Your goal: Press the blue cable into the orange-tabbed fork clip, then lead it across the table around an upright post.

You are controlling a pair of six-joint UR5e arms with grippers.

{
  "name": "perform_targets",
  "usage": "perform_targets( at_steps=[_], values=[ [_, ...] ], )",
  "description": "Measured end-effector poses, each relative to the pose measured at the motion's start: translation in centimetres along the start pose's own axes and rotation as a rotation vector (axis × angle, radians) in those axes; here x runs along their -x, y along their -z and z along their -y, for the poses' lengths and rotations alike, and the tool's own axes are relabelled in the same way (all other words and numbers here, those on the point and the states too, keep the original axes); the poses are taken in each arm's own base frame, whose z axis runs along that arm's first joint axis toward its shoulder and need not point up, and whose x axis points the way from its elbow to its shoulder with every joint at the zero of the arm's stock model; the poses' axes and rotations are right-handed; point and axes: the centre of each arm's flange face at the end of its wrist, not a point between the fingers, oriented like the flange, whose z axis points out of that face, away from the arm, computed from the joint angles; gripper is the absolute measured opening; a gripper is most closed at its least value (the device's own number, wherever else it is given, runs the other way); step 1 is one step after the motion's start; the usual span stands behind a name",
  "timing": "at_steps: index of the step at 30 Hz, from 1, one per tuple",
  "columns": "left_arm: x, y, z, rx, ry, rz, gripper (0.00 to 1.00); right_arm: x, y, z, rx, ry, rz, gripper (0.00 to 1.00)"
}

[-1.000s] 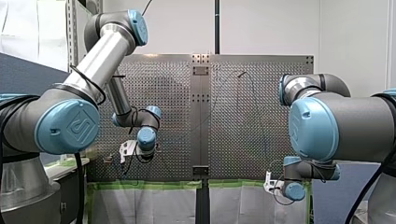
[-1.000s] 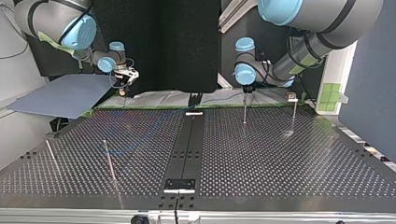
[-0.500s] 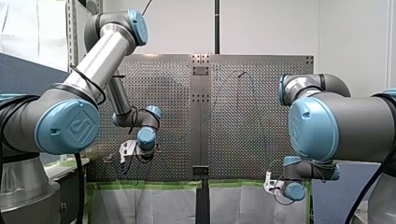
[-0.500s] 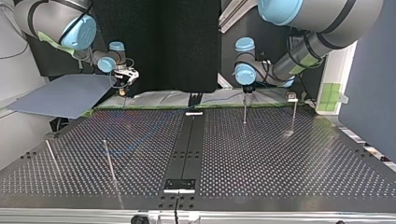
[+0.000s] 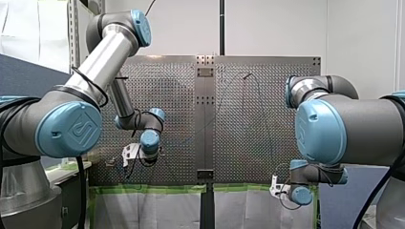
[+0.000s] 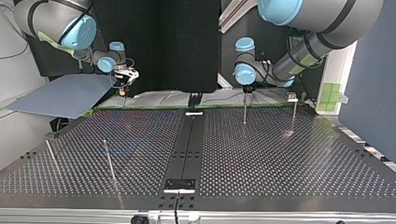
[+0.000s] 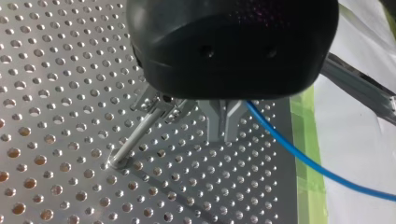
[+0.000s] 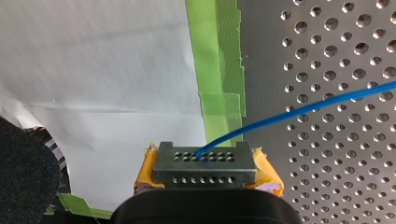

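No change shows across the front and top views. At the top of the upright post (image 6: 244, 111), my left gripper (image 6: 247, 90) holds the same place, as does my right gripper (image 6: 122, 87) beyond the counter's (image 6: 280, 158) far edge. The blue cable (image 8: 303, 109) lies along the same line in the top view.
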Motion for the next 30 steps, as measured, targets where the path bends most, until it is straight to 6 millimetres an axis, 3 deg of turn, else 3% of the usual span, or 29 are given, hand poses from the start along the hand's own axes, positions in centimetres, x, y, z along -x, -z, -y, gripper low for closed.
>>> perform_targets(
  at_steps=[7,16,30],
  values=[
    [-0.6,0.0,-0.1,0.004,-0.008,-0.015,0.00,0.4,0.0,0.5,-0.012,0.008,0.010,0.00],
    [-2.6,-0.4,-0.5,0.012,-0.024,-0.051,0.00,5.0,0.7,1.5,-0.036,0.011,0.126,0.00],
    [-2.6,-0.4,-0.5,0.012,-0.025,-0.053,0.00,5.6,1.0,1.5,-0.034,0.007,0.151,0.00]
  ],
)
